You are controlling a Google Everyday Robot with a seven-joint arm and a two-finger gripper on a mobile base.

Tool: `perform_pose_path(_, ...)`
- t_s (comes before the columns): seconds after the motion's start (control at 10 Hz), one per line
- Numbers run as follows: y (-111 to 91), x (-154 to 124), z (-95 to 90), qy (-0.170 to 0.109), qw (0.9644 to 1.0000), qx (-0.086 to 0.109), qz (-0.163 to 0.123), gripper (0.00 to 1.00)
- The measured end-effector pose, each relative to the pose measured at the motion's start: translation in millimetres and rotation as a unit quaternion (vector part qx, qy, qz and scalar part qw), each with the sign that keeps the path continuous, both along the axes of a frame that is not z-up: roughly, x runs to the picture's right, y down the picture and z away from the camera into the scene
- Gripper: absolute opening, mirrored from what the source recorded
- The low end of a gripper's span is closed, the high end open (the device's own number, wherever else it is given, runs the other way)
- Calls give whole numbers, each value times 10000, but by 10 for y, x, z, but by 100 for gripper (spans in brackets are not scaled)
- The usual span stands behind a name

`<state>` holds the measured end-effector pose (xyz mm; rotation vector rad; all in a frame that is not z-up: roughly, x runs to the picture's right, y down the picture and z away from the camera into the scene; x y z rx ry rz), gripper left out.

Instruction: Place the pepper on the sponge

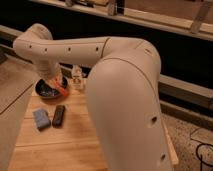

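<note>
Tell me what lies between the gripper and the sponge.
Camera view: the dark bowl's front rim, then bare wooden table up to the sponge. The gripper, above the bowl, holds the pepper.

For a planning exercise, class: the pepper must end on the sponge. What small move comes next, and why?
Probably carry the pepper toward the sponge, nearer the camera. The hand, shut on the pepper, hangs over the dark bowl; the sponge lies apart, beside the black bar.
</note>
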<state>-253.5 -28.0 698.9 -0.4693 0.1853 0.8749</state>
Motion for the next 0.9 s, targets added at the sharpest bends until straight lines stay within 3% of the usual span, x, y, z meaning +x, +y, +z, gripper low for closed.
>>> perform_pose_path(0.2, 244, -703, -214, -784, 9958, 103, -465, 0)
perform_pose_path(0.4, 458, -1108, -318, -1335, 9888, 96, -655, 0)
perform_pose_path(0.6, 639, -1215, -300, -1539, 9851, 53, -767, 0)
perform_pose_path(0.9, 784, -1127, -128, -1641, 9844, -67, -637, 0)
